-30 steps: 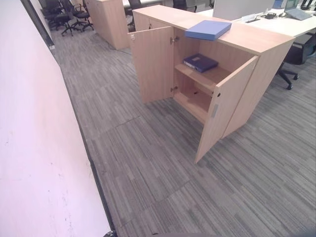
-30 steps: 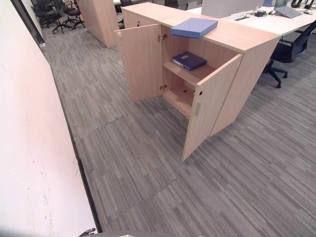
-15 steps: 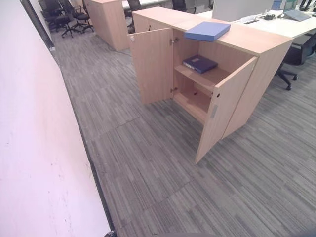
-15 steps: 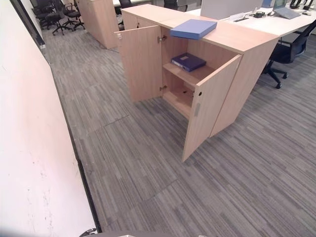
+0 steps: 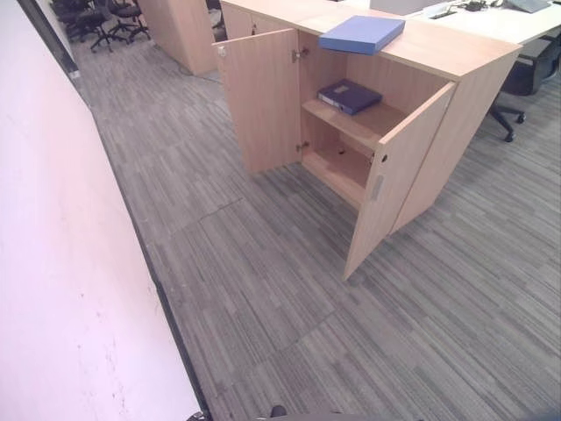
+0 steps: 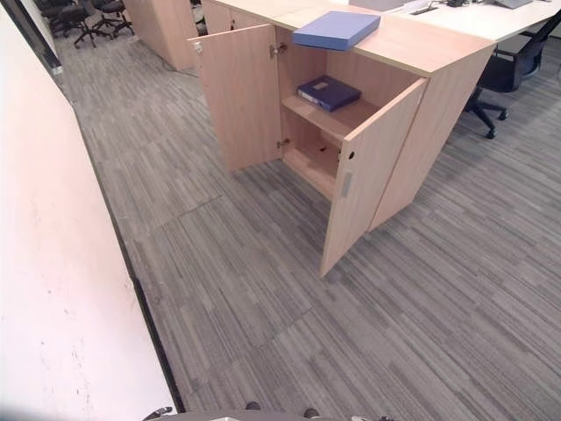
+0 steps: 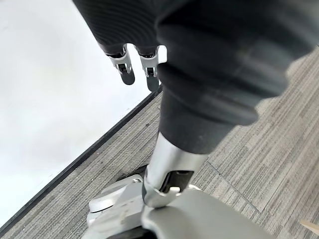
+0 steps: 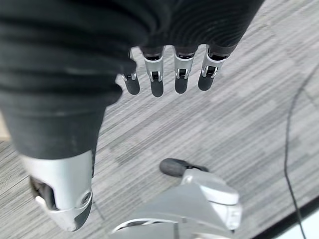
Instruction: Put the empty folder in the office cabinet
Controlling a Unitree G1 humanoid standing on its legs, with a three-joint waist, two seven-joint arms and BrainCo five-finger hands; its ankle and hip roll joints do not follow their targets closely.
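The cabinet (image 5: 412, 105) stands at about one o'clock on the carpet (image 5: 263, 281), both doors swung wide. The folder (image 5: 361, 33) lies flat on its top; a dark binder (image 5: 349, 96) sits on the upper shelf inside. The left hand (image 7: 134, 67) hangs down beside a white wall (image 7: 50, 99), fingers relaxed, holding nothing. The right hand (image 8: 167, 74) hangs likewise over the carpet, fingers straight and released.
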